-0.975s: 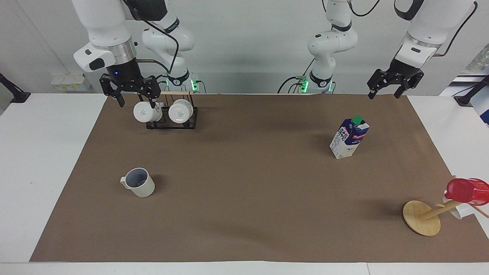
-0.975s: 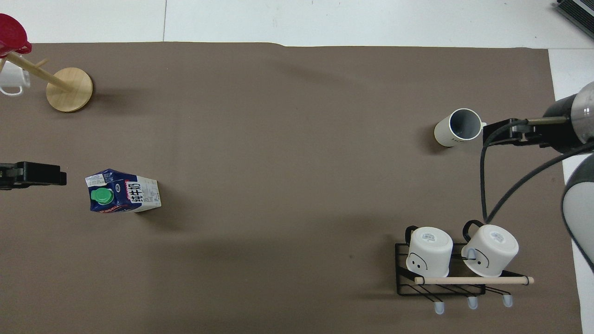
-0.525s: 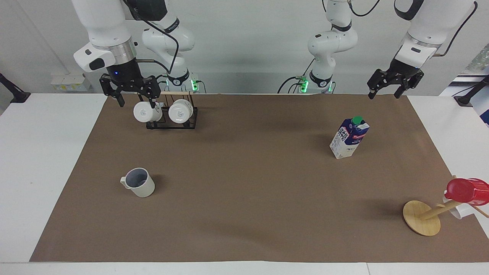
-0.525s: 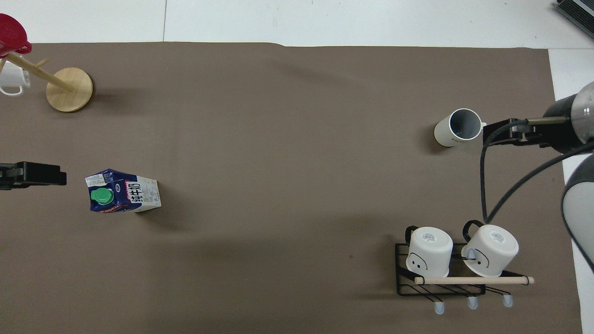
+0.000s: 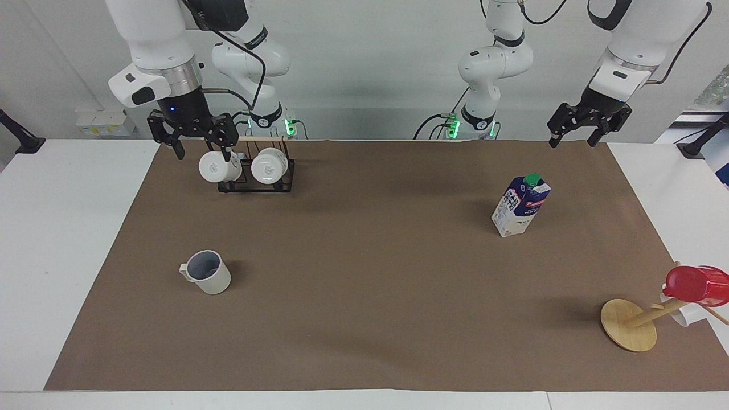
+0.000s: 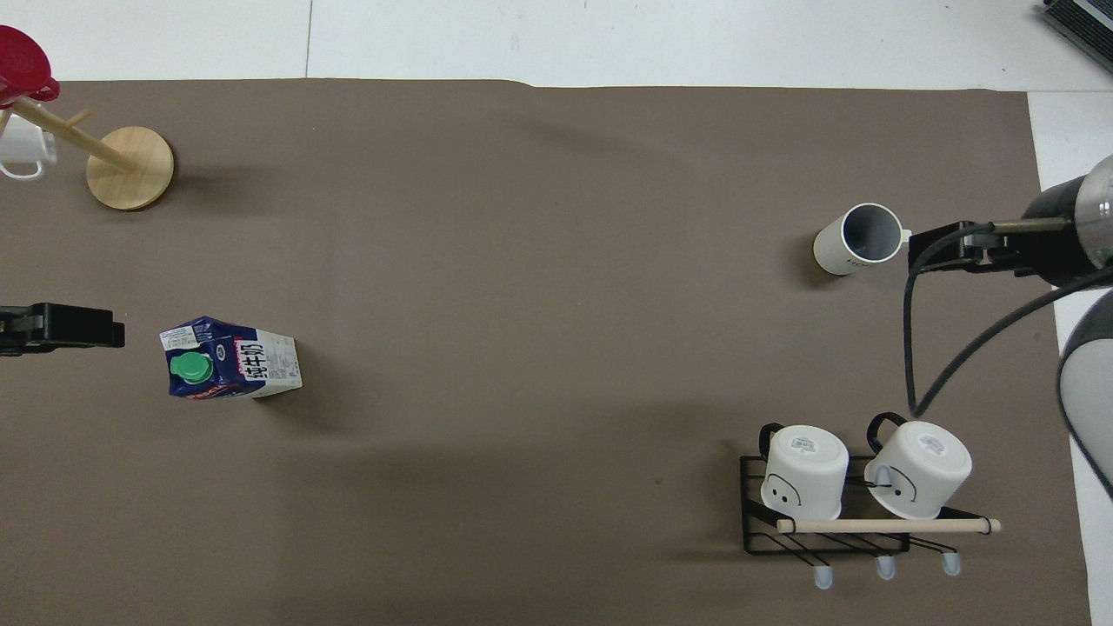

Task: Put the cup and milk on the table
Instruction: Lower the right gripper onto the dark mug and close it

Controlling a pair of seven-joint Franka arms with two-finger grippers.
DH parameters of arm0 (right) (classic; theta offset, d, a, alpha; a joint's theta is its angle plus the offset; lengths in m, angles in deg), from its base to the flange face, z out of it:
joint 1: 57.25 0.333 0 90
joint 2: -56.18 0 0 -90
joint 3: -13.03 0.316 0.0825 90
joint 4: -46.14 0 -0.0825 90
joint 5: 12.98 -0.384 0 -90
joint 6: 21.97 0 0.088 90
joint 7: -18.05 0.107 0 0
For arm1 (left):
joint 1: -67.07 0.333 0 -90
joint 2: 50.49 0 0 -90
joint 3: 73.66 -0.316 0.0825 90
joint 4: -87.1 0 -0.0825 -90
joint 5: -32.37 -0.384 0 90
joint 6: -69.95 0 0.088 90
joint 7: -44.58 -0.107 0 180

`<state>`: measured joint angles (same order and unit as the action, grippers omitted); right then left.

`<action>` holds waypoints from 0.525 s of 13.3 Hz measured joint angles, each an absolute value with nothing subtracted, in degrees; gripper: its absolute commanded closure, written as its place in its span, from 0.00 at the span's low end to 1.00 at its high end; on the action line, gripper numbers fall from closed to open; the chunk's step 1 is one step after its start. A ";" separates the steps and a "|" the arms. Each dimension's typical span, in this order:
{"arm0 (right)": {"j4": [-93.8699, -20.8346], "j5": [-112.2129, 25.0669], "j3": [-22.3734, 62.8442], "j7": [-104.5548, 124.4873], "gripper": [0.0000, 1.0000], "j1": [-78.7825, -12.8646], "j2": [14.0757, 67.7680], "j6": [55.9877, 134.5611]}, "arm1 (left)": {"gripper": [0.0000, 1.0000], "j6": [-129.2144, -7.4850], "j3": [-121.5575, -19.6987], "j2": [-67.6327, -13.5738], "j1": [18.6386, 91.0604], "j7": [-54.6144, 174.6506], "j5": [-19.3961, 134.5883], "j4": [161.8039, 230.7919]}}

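Note:
The cup [image 5: 208, 273], an off-white mug with a bluish-grey inside, stands upright on the brown paper sheet [image 5: 364, 319] of the white table [image 5: 45, 239], toward the right arm's end; it also shows in the overhead view [image 6: 856, 239]. The milk [image 5: 521, 205], a blue and white carton with a green cap, stands upright on the paper toward the left arm's end, and also shows in the overhead view [image 6: 230, 358]. My right gripper [image 5: 204, 152] [image 6: 922, 248] is open, empty and raised, clear of the cup. My left gripper [image 5: 572, 141] [image 6: 109, 330] is open, empty and raised, clear of the milk.
A black wire rack [image 5: 283, 177] [image 6: 752, 513] holding two white mugs stands near the robots at the right arm's end. An upright wooden mug tree [image 5: 629, 324] [image 6: 130, 165] carries a red cup [image 5: 695, 285] at the left arm's end, farther from the robots than the milk.
The right gripper has barely moved. The cup, the milk and the left gripper have not moved.

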<state>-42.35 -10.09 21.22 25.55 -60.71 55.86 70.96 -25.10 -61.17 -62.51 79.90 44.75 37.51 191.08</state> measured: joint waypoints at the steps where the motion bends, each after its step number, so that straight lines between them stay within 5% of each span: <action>1: -42.35 -10.09 21.21 25.55 0.00 -60.80 55.84 71.14 | 0.00 -25.10 -61.17 -62.51 79.90 44.75 37.51 191.08; 7: -44.89 -10.09 21.21 25.54 0.00 -60.89 53.89 77.80 | 0.00 -25.10 -61.17 -62.51 79.90 44.75 37.51 191.08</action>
